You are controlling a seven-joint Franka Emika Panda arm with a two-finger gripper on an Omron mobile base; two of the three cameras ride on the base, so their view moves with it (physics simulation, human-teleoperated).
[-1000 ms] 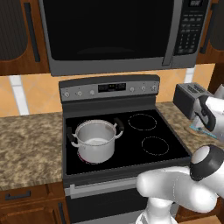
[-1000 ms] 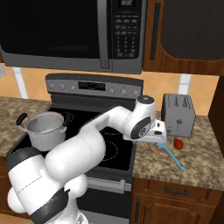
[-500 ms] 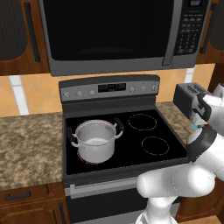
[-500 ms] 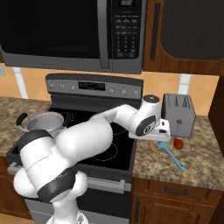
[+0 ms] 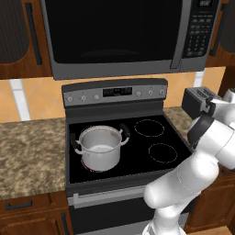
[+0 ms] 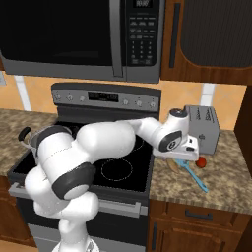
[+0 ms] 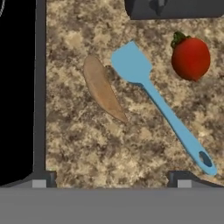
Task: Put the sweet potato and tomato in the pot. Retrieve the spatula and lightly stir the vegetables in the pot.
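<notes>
Sweet potato [image 7: 103, 89], tomato [image 7: 190, 57] and spatula [image 7: 159, 105] all lie on the speckled granite tabletop [image 7: 87, 144] in the hand view, none of them in the pot. The tan root lies just beside the spatula's blue blade, its upper end close to it though I cannot tell if they touch. The spatula's handle runs down and to the right, ending in a tip with a small hole. The tomato sits apart from both, near the dark base of the toaster [image 7: 175, 8] at the top edge. The black stove [image 7: 17, 87] runs along the left side. The two dark fingertips [image 7: 43, 178] stand wide apart at the bottom of the picture, with nothing between them, so the claw [image 7: 110, 180] is released.

From the left base view, the steel pot [image 5: 99, 148] stands on the front left burner of the stove [image 5: 133, 151], holding no vegetables. The white arm [image 5: 202, 151] reaches off to the right, in front of the toaster [image 5: 198, 101].

From the right base view, the arm stretches over the tabletop [image 6: 216, 172] right of the stove [image 6: 123, 167]. The claw [image 6: 183, 152] hangs above the spatula [image 6: 194, 174], whose blue handle angles toward the front edge. The tomato [image 6: 201, 161] rests just in front of the toaster [image 6: 202, 129]. A handle of the pot [image 6: 24, 134] peeks out at far left behind the arm.
</notes>
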